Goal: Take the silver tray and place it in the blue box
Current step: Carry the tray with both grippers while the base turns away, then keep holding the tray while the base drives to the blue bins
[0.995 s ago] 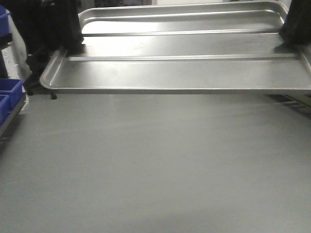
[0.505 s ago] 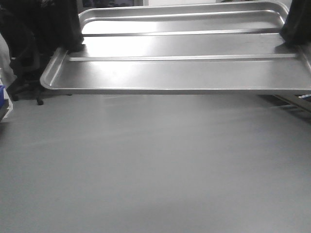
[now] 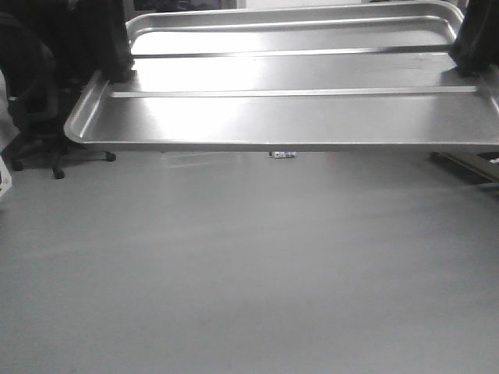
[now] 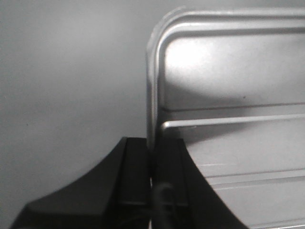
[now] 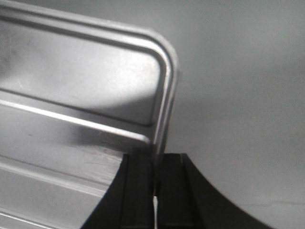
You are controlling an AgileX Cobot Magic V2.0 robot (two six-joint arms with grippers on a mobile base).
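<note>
The silver tray [image 3: 296, 117] is held level in the air across the top of the front view, above a grey floor, its two long ridges running left to right. My left gripper [image 3: 117, 74] is shut on the rim of its left short side, and my right gripper [image 3: 470, 68] is shut on the right short side. In the left wrist view my gripper [image 4: 152, 157] pinches the tray's rim [image 4: 151, 109] between black fingers. The right wrist view shows my other gripper [image 5: 155, 164] pinching the opposite rim [image 5: 164, 109]. The blue box is out of view.
A black office chair [image 3: 35, 117] stands on the floor at the left. A small object [image 3: 283, 154] lies on the grey floor [image 3: 249, 273] under the tray's near edge. A metal frame [image 3: 475, 164] shows at the right edge.
The background has slid: the blue bins at the left edge are gone and the office chair shows more fully. The tray and both grippers keep their place in the frame.
</note>
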